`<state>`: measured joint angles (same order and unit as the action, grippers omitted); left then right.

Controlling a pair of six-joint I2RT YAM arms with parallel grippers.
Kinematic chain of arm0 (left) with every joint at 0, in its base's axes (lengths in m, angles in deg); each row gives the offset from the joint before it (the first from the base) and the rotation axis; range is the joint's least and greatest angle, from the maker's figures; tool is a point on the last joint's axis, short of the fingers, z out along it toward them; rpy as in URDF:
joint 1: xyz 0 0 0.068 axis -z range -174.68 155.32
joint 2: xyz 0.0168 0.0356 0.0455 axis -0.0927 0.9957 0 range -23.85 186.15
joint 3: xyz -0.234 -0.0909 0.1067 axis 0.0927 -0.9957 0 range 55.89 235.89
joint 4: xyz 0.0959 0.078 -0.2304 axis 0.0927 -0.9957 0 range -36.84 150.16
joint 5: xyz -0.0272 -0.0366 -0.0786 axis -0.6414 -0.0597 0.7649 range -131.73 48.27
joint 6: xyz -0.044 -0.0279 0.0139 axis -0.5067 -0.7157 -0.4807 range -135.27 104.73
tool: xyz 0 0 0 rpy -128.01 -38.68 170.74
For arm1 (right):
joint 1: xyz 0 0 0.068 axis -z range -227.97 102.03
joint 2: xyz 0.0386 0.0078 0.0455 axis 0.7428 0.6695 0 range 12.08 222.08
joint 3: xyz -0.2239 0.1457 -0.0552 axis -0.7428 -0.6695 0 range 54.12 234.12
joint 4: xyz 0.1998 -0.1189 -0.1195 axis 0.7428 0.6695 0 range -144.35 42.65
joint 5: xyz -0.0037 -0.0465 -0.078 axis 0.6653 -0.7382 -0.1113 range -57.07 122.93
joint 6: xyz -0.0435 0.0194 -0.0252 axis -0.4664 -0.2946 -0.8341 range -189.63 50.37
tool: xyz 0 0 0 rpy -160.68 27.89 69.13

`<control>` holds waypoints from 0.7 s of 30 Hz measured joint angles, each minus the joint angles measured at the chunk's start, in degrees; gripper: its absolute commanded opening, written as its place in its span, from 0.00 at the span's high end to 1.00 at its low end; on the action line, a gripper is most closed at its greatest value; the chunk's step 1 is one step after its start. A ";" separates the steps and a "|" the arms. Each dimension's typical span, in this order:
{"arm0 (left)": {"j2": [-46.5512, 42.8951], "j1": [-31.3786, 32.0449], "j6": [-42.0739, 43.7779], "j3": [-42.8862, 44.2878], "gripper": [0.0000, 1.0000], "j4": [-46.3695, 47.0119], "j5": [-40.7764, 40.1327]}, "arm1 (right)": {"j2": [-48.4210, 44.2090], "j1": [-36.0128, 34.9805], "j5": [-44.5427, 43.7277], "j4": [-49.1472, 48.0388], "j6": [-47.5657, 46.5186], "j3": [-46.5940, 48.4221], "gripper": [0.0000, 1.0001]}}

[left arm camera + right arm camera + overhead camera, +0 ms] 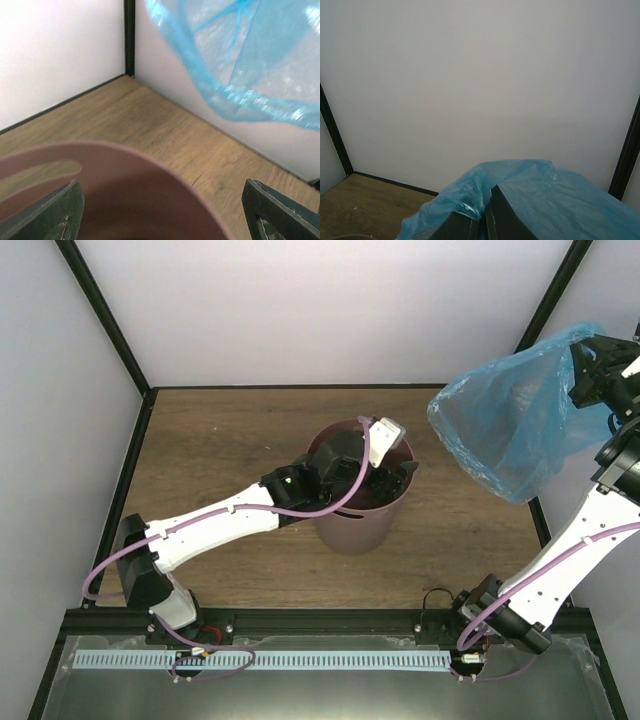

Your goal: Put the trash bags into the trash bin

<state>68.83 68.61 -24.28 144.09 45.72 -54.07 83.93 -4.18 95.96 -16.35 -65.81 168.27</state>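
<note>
the left arm reaches from the near left edge of the table (220, 440) to the trash bin (350, 525), which stands upright near the table's middle. the left gripper (162, 200) sits at the bin's mouth, released, with the jaws spread wide and nothing between them except the bin's rim and interior. judgement: this position suits steadying the bin or receiving film as it comes in.

nothing of the bag is in the bin, so insertion is not yet done.

farther off, the trash bag (510, 420) hangs in the air over the table's far right corner, well apart from the bin. the right gripper (482, 215) is clenched on the bag's upper edge. judgement: the high hold lets the loose film drape free and clear the rim before lowering. the bag looks wider than the bin's mouth, so it may catch on the rim.
</note>
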 measured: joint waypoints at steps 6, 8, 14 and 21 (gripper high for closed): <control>0.39 -0.74 -1.51 -0.02 0.09 8.76 6.08 | -2.32 0.00 0.24 -1.53 0.20 -1.88 0.99; 0.98 -0.74 -2.73 0.17 0.07 11.21 7.43 | -3.28 0.00 0.24 -1.97 0.17 -2.80 0.99; 5.79 -0.74 -6.80 2.99 0.04 13.11 7.63 | -5.51 0.00 0.17 -2.95 0.17 -3.74 0.99; 7.78 -1.01 -10.27 3.23 0.10 12.63 5.97 | -6.69 0.00 0.22 -4.57 1.46 -3.74 0.99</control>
<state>76.62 67.60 -34.56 147.33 58.35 -48.10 77.25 -4.18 96.17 -20.92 -64.35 164.53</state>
